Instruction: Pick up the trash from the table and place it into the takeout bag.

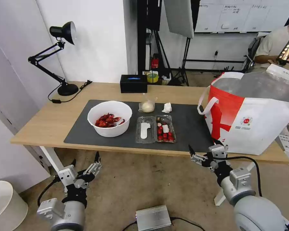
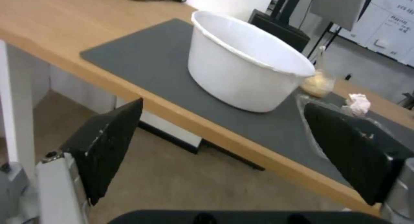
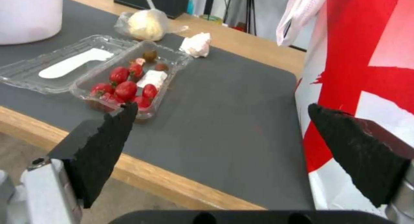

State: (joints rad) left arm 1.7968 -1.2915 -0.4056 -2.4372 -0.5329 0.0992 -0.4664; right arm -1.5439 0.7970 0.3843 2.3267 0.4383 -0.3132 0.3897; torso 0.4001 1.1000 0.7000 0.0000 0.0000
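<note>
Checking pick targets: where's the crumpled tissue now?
Head view: crumpled tissue on the mat's far edge, right of the small clear bag, behind the clamshell box.

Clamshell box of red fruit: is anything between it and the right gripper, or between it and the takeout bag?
Nothing visible. The right gripper hangs open off the table's near edge, with bare dark grey mat between it and the clamshell box. Bare mat also separates the box from the takeout bag.

A studio-like lab: softbox [image 1: 179, 16] on stand; whiteboard [image 1: 244, 14] behind.
</note>
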